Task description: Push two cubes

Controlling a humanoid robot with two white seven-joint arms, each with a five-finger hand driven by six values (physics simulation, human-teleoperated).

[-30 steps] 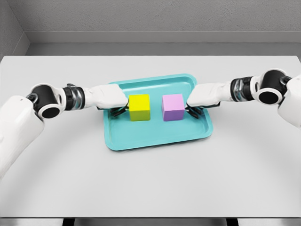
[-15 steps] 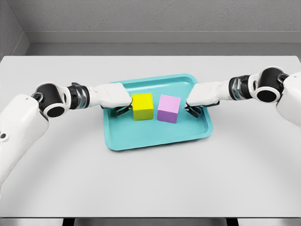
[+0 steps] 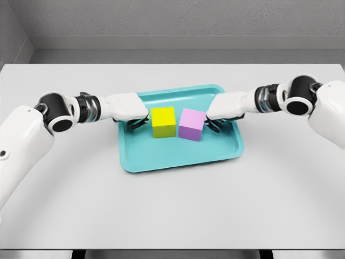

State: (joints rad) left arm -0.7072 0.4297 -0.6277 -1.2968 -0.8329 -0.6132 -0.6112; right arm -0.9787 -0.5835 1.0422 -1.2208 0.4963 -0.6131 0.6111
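Observation:
A yellow cube [image 3: 164, 122] and a purple cube [image 3: 191, 124] stand side by side on a teal tray [image 3: 178, 154], their near corners touching or almost touching. The purple cube is turned slightly. My left hand [image 3: 138, 122] lies just left of the yellow cube with its dark fingers curled under, holding nothing. From the other side, my right hand [image 3: 211, 123] presses against the purple cube's right face, fingers also curled and empty.
The tray sits in the middle of a light grey table [image 3: 172, 205]. A grey wall runs behind the table's far edge. Both white arms stretch in low over the tabletop from the two sides.
Both hands moved inward and the cubes slid together, closing the gap between them. The purple cube went left and turned a little; in the last half second the left hand drew slightly back.

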